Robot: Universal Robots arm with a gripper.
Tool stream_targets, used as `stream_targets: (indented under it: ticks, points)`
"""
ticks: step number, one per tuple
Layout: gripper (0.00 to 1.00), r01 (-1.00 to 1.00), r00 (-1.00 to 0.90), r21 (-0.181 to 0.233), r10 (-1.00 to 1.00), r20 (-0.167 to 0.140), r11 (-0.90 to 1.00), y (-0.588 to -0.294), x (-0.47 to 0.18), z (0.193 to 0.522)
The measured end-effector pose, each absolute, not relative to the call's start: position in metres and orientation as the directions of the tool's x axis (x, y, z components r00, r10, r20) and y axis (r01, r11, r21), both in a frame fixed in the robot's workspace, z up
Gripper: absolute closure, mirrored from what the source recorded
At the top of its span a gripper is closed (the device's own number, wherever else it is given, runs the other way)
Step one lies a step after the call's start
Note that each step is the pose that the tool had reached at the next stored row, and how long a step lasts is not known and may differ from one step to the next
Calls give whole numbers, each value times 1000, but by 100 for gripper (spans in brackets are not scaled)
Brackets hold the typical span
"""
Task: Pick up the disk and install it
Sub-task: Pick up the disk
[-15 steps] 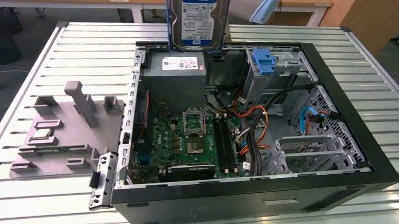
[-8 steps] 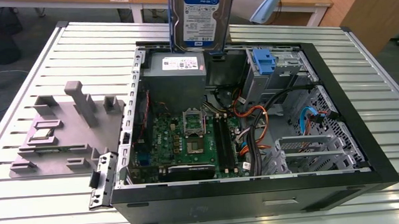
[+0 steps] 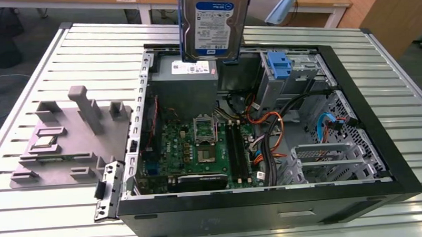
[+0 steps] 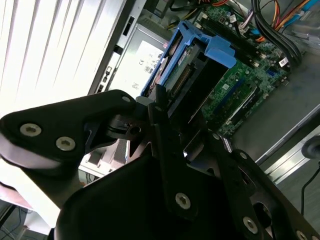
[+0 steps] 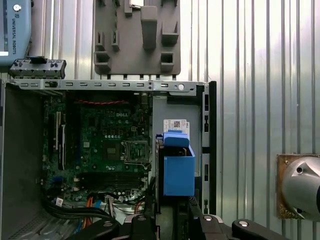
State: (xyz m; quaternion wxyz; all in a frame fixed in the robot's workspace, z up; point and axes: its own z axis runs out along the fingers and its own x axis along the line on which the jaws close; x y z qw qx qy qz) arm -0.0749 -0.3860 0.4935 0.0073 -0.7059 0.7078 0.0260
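My end effector (image 4: 175,112) is clenched on the disk (image 3: 213,29), gripping it at one end so that it hangs upright, label facing the exterior camera. The pick-up half of the job looks done. The install half is not: the disk is in the air above the open computer case (image 3: 381,160), over the grey metal box (image 3: 185,80) with the white sticker at the far end of the case, and it sits in no bay. In both wrist views I see its blue frame end-on just past my fingers (image 5: 195,212), with the motherboard (image 5: 107,145) below.

Towards the exterior view's right of the disk the blue latch piece (image 3: 279,66) stands tall at the far bays, and a grey drive cage (image 3: 332,159) sits nearer the camera. A tangle of orange and black cables (image 3: 267,127) runs between the motherboard and those bays; I judge it the likeliest thing to snag. A grey fixture (image 3: 64,144) lies on the slatted worktop (image 3: 53,224) outside the case, well apart from my load.
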Motion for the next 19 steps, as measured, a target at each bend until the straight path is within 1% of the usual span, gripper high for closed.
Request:
stream_targets:
  ticks: [10,19]
  points:
    - [65,-1000,-3,27,-999,-51,2,-412,-74,492]
    - [65,-1000,-3,27,-999,-51,2,-424,-74,492]
